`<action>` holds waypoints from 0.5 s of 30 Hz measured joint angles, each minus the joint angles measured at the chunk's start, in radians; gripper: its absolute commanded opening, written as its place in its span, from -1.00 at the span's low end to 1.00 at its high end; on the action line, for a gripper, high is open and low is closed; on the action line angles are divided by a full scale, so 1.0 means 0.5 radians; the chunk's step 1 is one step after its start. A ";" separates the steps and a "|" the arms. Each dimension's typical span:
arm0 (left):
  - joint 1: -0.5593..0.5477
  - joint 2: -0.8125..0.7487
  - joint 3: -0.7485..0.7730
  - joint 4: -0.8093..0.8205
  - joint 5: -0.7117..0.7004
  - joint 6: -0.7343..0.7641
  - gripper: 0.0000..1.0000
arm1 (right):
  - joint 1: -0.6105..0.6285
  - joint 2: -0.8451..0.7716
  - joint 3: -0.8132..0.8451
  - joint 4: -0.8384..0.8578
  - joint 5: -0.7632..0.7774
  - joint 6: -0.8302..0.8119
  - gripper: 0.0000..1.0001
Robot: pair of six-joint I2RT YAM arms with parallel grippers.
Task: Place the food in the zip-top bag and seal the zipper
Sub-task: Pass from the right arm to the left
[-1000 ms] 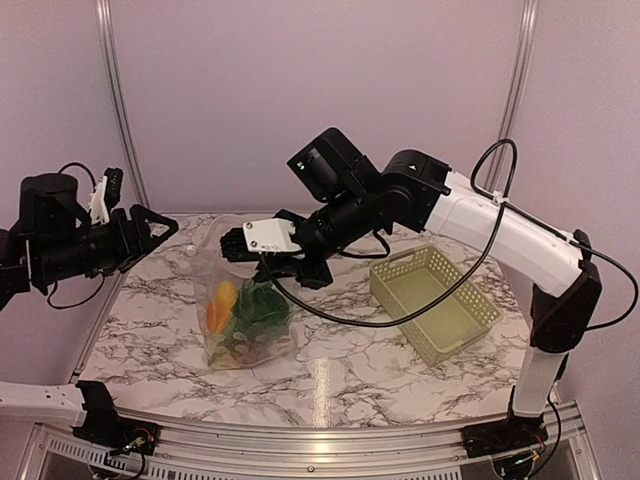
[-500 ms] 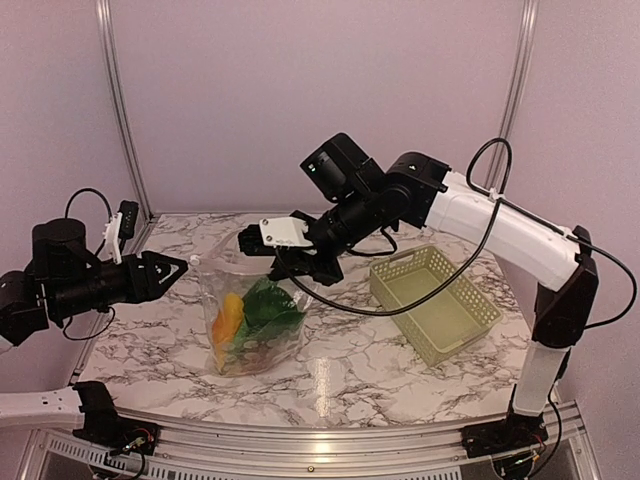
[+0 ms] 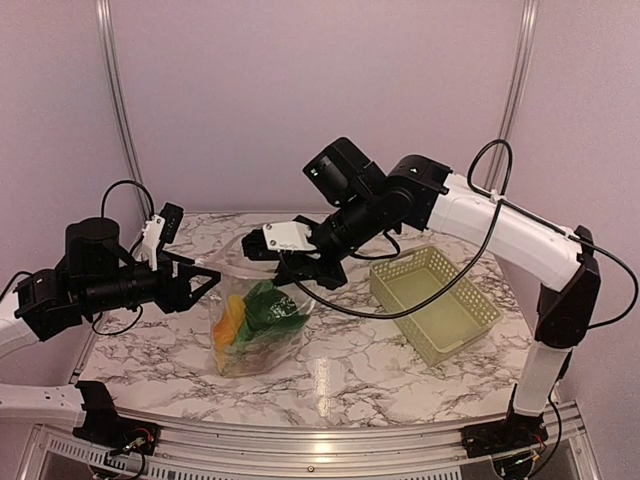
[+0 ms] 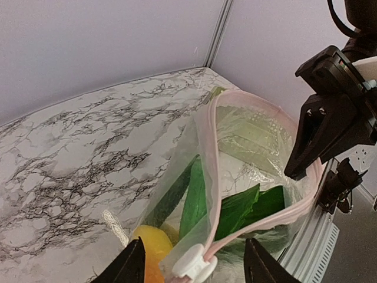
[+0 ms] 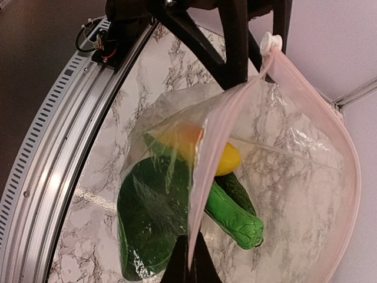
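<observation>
The clear zip-top bag [image 3: 257,335] stands on the marble table with its mouth open. It holds the food: green leafy vegetable [image 5: 147,227], a green oblong piece [image 5: 235,217], a yellow fruit [image 5: 227,158] and an orange piece [image 3: 226,318]. My right gripper [image 5: 189,262] is shut on the pink zipper [image 5: 203,171] strip at the bag's right end and holds it up. My left gripper [image 4: 194,272] is open, its fingers [image 4: 132,266] either side of the white slider tab [image 4: 193,265] at the bag's left end, not touching it.
A pale green lattice basket [image 3: 436,300] sits on the table right of the bag, under the right arm's black cable. Metal frame rails run along the table's near edge [image 3: 300,440] and up the back corners.
My left arm has swung right, bringing its open fingers up to the bag's slider end. The right gripper has kept its hold and shifted slightly right, and the bag now stands more upright.
</observation>
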 measured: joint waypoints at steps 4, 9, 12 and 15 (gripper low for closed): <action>0.000 0.014 -0.056 0.069 0.070 0.065 -0.07 | -0.029 -0.002 -0.002 0.001 -0.005 0.015 -1.00; 0.001 0.089 -0.122 0.199 0.123 0.121 -0.40 | -0.075 -0.005 -0.026 0.002 -0.005 0.034 -1.00; 0.001 0.114 -0.155 0.268 0.115 0.133 -0.59 | -0.083 -0.014 -0.054 0.001 -0.003 0.035 -1.00; 0.002 0.114 -0.164 0.312 0.079 0.132 -0.74 | -0.086 -0.031 -0.091 0.005 0.005 0.037 -1.00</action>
